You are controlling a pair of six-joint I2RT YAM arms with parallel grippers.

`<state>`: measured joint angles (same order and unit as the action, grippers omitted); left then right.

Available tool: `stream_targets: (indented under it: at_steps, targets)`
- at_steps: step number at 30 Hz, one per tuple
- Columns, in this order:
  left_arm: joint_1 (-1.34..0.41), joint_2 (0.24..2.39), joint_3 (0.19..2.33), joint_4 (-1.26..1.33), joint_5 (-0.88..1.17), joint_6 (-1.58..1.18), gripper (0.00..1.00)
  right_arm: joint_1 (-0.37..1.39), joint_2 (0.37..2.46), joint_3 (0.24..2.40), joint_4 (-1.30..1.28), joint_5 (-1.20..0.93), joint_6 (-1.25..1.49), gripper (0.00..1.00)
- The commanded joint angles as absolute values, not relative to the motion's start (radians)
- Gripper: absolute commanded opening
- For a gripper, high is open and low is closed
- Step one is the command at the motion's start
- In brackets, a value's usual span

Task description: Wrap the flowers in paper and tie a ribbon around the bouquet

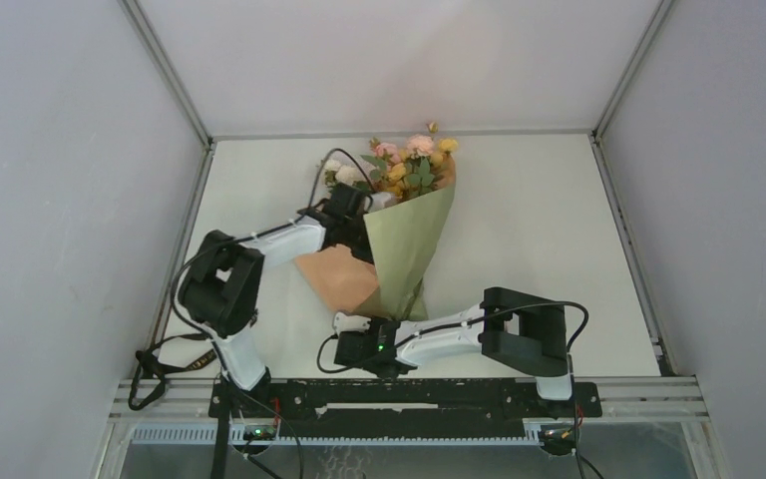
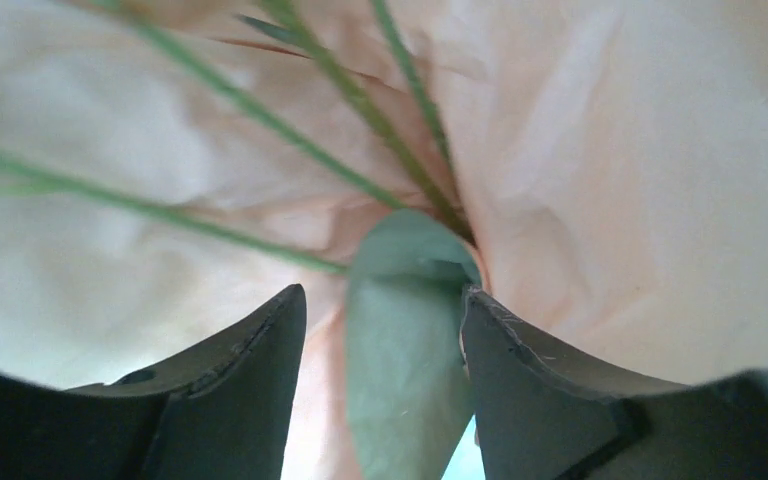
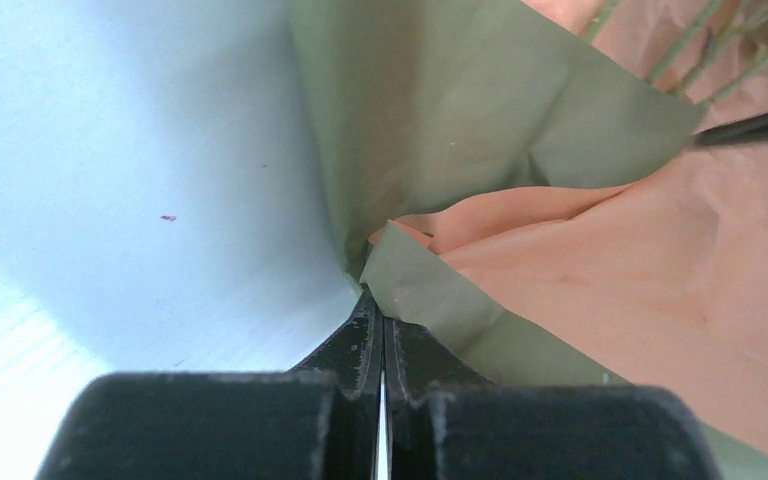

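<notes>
paper (image 1: 409, 239) half wraps flowers (image 1: 414, 160) on counter (image 1: 539, 220); left pincer (image 2: 382, 300) stands apart around a fold, right pincer (image 3: 374, 305) closed at the near corner.

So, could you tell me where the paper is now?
In the top view the paper lies mid-table, partly folded round the flowers, with the left gripper at its left side and the right gripper at its near tip.

Bright diffuse light; blurry close-up paper (image 2: 610, 150)
</notes>
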<state>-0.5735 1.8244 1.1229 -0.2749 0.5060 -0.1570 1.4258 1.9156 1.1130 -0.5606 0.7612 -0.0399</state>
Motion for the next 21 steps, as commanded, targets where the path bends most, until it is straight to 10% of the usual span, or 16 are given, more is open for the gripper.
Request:
stream_targets:
  at_steps: [1,12,21]
  targets:
    - [-0.432,1.658,1.216,-0.337,0.568,-0.132,0.65,1.413,1.915,1.114,-0.51,0.61,-0.105,0.0]
    - [-0.115,1.382,1.026,-0.218,0.891,-0.473,0.83,1.399,1.919,1.114,-0.494,0.592,-0.127,0.0]
    - [-0.286,1.326,0.789,0.128,0.934,-0.696,1.0,1.399,1.911,1.115,-0.483,0.588,-0.141,0.0]
